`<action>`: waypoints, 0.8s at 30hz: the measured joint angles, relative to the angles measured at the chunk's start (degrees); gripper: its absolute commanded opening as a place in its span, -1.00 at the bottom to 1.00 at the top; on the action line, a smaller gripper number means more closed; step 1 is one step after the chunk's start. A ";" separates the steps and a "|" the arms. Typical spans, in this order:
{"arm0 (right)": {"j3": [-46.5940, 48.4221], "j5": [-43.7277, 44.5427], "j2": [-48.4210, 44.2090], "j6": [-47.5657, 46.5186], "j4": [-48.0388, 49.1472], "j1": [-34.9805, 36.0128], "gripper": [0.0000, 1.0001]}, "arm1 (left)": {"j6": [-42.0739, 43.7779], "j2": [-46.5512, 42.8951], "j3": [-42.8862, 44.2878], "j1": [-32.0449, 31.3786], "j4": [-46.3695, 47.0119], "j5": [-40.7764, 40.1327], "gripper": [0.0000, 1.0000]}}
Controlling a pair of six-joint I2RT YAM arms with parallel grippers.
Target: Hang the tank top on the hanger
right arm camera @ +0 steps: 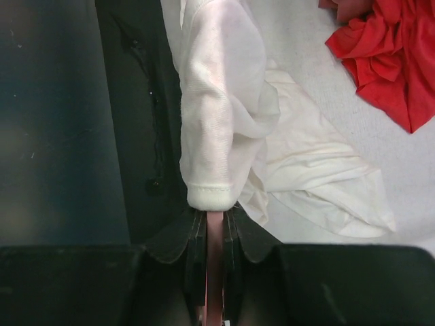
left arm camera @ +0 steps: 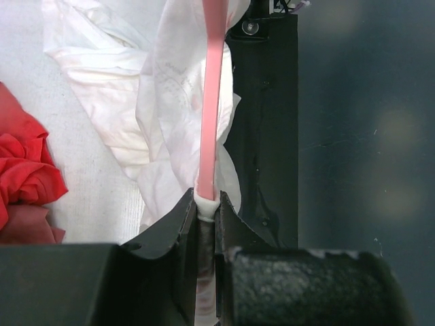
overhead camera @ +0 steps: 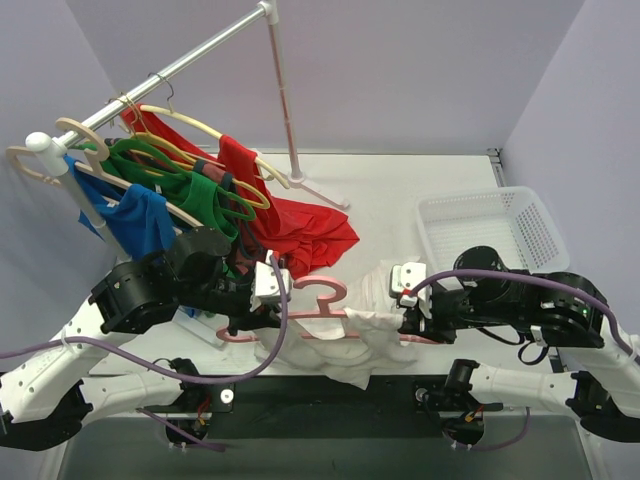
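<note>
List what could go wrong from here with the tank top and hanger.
1. The left tool seems to pinch tank top cloth together with the hanger; withdrawing may drag the cloth off.
2. At the right tool, the cloth's hem sits right at the fingertips, so it could slip off on release.

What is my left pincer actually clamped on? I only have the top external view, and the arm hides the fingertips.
Observer: In the left wrist view, the left pincer is shut on the end of the pink hanger. The white tank top is bunched right at the fingertips.
Operator: And the right side?
Observer: The right pincer is shut on the hanger's other end. The tank top's hem is drawn over that arm and stops just short of the fingertips, with bare pink showing between them.
</note>
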 measured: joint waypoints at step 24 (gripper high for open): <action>-0.15 26.03 -10.71 16.39 -7.10 0.04 -1.00 | -11.98 -9.90 -2.32 0.13 12.79 -19.96 0.95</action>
